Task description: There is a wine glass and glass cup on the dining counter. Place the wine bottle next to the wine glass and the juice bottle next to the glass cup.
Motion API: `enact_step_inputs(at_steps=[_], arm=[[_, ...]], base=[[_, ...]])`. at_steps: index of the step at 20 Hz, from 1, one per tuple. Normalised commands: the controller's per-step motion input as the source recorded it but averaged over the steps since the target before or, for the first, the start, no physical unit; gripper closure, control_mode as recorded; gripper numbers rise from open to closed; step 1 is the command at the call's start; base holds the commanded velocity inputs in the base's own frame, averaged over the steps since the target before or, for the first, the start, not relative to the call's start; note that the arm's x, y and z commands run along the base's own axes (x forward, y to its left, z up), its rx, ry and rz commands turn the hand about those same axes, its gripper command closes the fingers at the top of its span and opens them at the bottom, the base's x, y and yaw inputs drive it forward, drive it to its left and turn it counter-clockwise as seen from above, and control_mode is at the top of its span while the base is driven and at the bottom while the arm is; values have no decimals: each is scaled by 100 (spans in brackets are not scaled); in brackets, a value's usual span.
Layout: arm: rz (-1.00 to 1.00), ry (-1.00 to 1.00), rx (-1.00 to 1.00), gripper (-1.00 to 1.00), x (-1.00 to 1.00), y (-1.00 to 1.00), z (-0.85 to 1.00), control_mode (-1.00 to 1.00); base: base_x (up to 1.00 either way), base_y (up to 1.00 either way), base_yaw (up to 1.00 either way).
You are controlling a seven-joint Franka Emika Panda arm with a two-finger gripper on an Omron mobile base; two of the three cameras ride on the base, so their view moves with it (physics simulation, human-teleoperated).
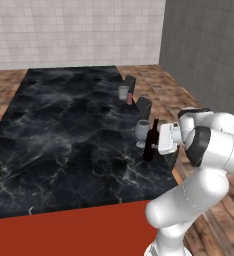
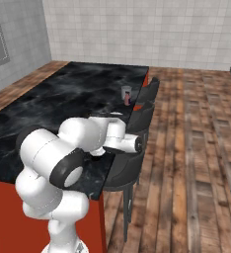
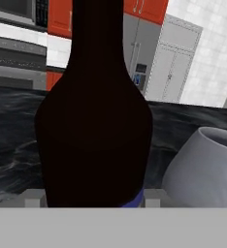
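Standing upright on the dining counter (image 1: pixel 64 135), near its right edge, the wine bottle (image 1: pixel 150 142) sits between the fingers of the gripper (image 1: pixel 156 145), which reaches in from the side at the end of the white arm. Seen from the hand camera, the dark bottle (image 3: pixel 93 121) looms close between the 2 finger tips (image 3: pixel 33 197) low at either side, so the jaws appear to be pinching its body. Just beside it, toward the counter's middle, stands the wine glass (image 1: pixel 142 131), its rounded bowl showing pale grey to the right of the bottle in the hand view (image 3: pixel 205 167). Whether glass and bottle touch I cannot tell.

Farther along the same edge, well apart from this pair, the glass cup (image 1: pixel 123 92) stands with the juice bottle (image 1: pixel 129 98) just beside it; both also show from the right base camera, the cup (image 2: pixel 126 92) and the small pink bottle (image 2: pixel 127 99) close together. 3 dark stools (image 1: pixel 144 107) are tucked against that long side of the counter, over the wooden floor (image 2: pixel 196 148).
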Motion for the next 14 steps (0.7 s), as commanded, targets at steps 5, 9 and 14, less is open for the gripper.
enact_step_inputs(at_steps=[5, 9, 14], arm=[[0, -3, 0, 100, 1, 0, -20, -100], [0, -3, 0, 100, 4, 0, -23, -100], [0, -4, 0, 100, 2, 0, -21, -100]], base=[[0, 0, 0], [0, 0, 0], [0, 0, 0]])
